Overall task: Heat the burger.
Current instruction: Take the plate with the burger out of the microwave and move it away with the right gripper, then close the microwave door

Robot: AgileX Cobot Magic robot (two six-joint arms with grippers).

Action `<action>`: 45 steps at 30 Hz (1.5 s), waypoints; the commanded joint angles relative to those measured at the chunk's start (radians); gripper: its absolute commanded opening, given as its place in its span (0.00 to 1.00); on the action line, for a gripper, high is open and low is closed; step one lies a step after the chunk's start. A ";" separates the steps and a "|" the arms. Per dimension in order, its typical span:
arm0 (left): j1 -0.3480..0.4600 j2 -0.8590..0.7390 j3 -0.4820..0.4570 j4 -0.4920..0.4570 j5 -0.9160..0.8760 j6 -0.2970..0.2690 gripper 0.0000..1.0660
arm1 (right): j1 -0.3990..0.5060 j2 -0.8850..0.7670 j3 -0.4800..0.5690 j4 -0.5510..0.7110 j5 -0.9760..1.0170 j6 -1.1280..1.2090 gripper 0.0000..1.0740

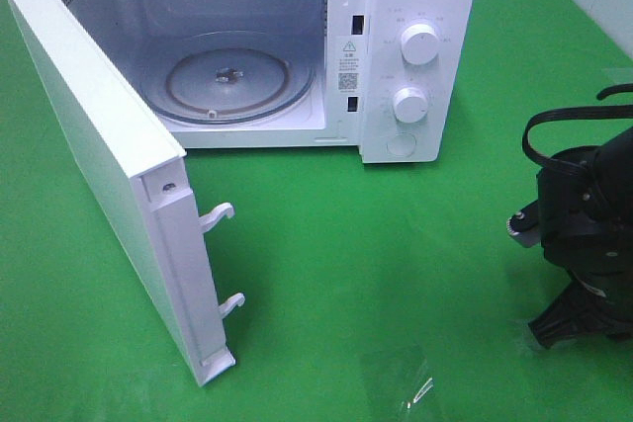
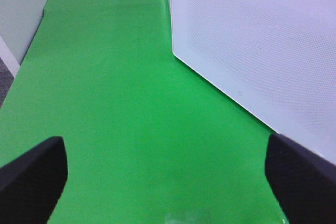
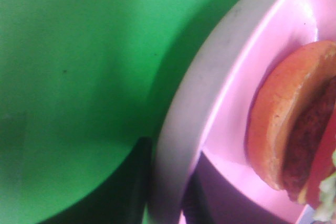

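Note:
The burger (image 3: pixel 294 129) shows at the right side of the right wrist view from very close: an orange-brown bun, a dark patty and a bit of green lettuce. It sits on a pink plate (image 3: pixel 231 77) with a pale rim. That rim runs between two dark shapes at the picture's edge, and I cannot tell whether my right gripper's jaws press on it. In the high view burger and plate are hidden; only the black right arm (image 1: pixel 584 234) shows at the right edge. My left gripper (image 2: pixel 168 182) is open over bare green cloth, with nothing between its fingers (image 2: pixel 31 177).
A white microwave (image 1: pixel 415 46) stands at the back with its glass turntable (image 1: pixel 227 76) bare. Its door (image 1: pixel 109 145) is swung wide toward the front left, and its outer face (image 2: pixel 262 40) is beside my left gripper. A clear film patch (image 1: pixel 401 382) lies on the green cloth.

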 commanded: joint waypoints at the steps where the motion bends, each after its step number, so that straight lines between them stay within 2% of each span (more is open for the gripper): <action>1: 0.003 -0.017 -0.003 0.000 -0.005 0.001 0.88 | -0.005 -0.006 -0.014 0.025 0.026 -0.026 0.33; 2: 0.003 -0.017 -0.003 0.000 -0.005 0.001 0.88 | -0.005 -0.028 -0.023 0.067 0.029 -0.065 0.40; 3: 0.003 -0.017 -0.003 0.000 -0.005 0.001 0.88 | -0.005 -0.028 -0.023 0.067 0.029 -0.065 0.40; 4: 0.003 -0.017 -0.003 0.000 -0.005 0.001 0.88 | 0.002 -0.073 -0.032 0.093 0.027 -0.111 0.46; 11: 0.003 -0.017 -0.003 0.000 -0.005 0.001 0.88 | 0.004 -0.285 -0.048 0.175 -0.001 -0.257 0.51; 13: 0.003 -0.017 -0.003 0.000 -0.005 0.001 0.88 | 0.004 -0.477 -0.051 0.265 -0.009 -0.423 0.57; 20: 0.003 -0.017 -0.003 0.000 -0.005 0.001 0.88 | 0.004 -0.692 -0.059 0.399 0.062 -0.618 0.67; 22: 0.003 -0.017 -0.003 0.000 -0.005 0.001 0.88 | 0.004 -0.863 -0.059 0.489 0.114 -0.733 0.73; 25: 0.003 -0.017 -0.003 0.000 -0.005 0.001 0.88 | 0.004 -0.892 -0.059 0.507 0.127 -0.754 0.73; 31: 0.003 -0.017 -0.003 0.000 -0.005 0.001 0.88 | 0.004 -1.125 -0.053 0.593 0.240 -0.842 0.71; 39: 0.003 -0.017 -0.003 0.000 -0.005 0.001 0.88 | 0.002 -1.319 -0.053 0.620 0.306 -0.845 0.71; 40: 0.003 -0.017 -0.003 0.000 -0.005 0.001 0.88 | -0.013 -1.376 -0.053 0.622 0.300 -0.845 0.71; 45: 0.003 -0.017 -0.003 0.000 -0.005 0.001 0.88 | -0.077 -1.459 -0.053 0.639 0.284 -0.861 0.71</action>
